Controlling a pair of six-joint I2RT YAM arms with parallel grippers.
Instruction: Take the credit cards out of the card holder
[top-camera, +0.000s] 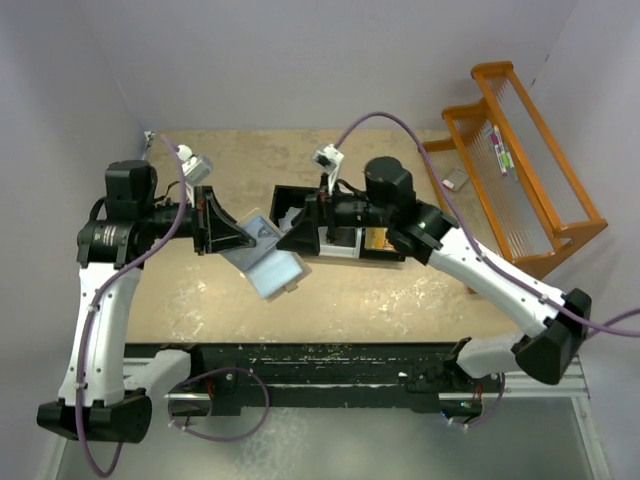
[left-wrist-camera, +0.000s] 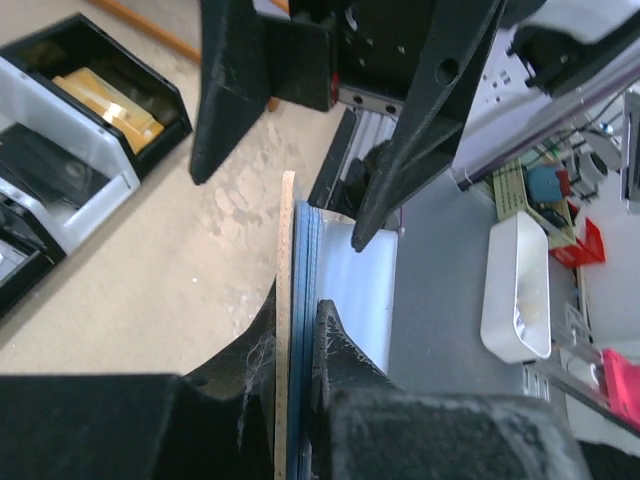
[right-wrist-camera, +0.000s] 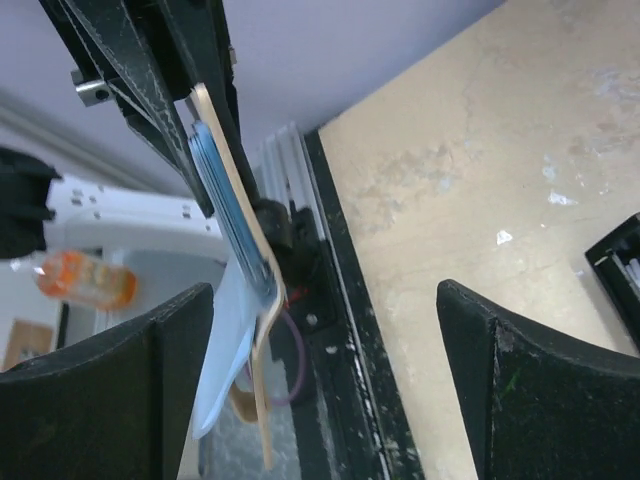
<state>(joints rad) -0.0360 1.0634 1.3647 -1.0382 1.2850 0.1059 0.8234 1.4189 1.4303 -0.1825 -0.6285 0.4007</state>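
Two grippers meet above the bench (top-camera: 400, 290). On the left, the left gripper (left-wrist-camera: 297, 305) is pinched narrow on the card holder (top-camera: 268, 262), holding it edge-on off the surface, tan face and blue leaves showing. Just right of it, the right gripper (right-wrist-camera: 325, 290) stands wide and grips nothing. My judgement: early going. No card lies visibly free. A pale sheet (left-wrist-camera: 362, 290) juts from the holder, card or flap I cannot tell, so the pulling is yet to do.
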